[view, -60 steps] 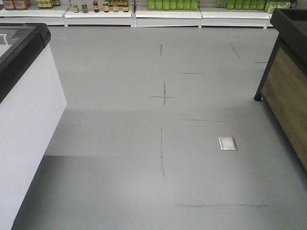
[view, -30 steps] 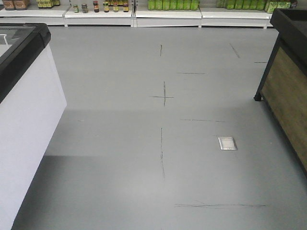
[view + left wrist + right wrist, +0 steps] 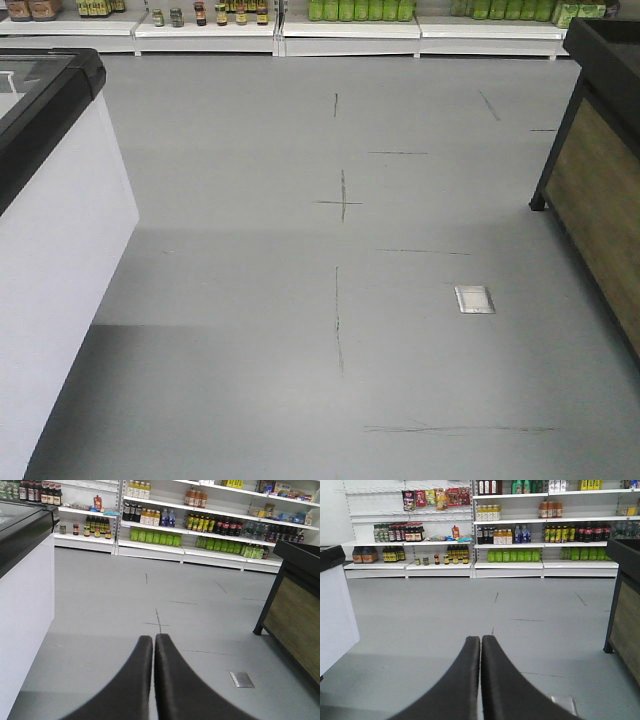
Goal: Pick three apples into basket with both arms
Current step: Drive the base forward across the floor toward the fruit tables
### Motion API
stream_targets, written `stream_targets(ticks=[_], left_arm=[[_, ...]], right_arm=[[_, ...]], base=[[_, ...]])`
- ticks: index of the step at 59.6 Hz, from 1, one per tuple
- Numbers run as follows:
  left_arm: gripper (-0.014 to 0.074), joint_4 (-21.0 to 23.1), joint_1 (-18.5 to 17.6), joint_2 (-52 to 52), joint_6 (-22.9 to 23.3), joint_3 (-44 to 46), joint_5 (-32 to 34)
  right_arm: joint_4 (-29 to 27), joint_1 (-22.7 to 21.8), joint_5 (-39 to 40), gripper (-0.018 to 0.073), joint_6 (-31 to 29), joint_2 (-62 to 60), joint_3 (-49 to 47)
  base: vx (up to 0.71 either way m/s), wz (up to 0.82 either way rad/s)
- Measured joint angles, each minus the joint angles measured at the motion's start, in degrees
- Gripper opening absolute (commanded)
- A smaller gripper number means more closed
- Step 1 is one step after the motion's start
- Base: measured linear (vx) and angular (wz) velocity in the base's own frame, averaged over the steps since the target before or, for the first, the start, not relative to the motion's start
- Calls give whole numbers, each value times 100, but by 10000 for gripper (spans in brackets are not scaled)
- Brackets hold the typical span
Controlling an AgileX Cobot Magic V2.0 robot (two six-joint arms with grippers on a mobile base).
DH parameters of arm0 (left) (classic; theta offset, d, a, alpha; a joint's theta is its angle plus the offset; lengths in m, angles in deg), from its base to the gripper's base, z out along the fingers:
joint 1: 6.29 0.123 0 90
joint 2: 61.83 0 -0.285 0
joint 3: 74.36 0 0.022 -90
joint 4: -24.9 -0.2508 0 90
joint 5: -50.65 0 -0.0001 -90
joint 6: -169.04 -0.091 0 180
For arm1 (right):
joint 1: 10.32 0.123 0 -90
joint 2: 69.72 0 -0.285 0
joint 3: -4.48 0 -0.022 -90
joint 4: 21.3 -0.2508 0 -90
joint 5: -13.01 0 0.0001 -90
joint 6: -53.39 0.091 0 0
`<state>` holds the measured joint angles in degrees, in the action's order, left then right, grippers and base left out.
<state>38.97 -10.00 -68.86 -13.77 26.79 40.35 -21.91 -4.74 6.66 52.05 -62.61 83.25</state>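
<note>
Jaws pressed together, holding nothing, on left gripper (image 3: 154, 641) and right gripper (image 3: 480, 641); grey floor (image 3: 420, 610) beyond.

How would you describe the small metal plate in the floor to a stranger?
Find the black stand with the wooden side panel at the right edge of the front view. On the grey floor just left of it lies the plate, a small pale square. Its neighbours are only thin dark lines; it alone is a solid bright shape.

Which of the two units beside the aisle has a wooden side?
The right unit: it is black-framed with a brown wood panel. The left unit is plain white with a black rim on top.
</note>
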Motion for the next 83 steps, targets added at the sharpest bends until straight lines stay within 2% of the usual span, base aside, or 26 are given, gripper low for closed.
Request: stream_targets(ticks=[83], left_arm=[[-6,0,0,0,0,0,0]], right_arm=[[0,0,0,-8,0,0,0]], base=[[1,0]])
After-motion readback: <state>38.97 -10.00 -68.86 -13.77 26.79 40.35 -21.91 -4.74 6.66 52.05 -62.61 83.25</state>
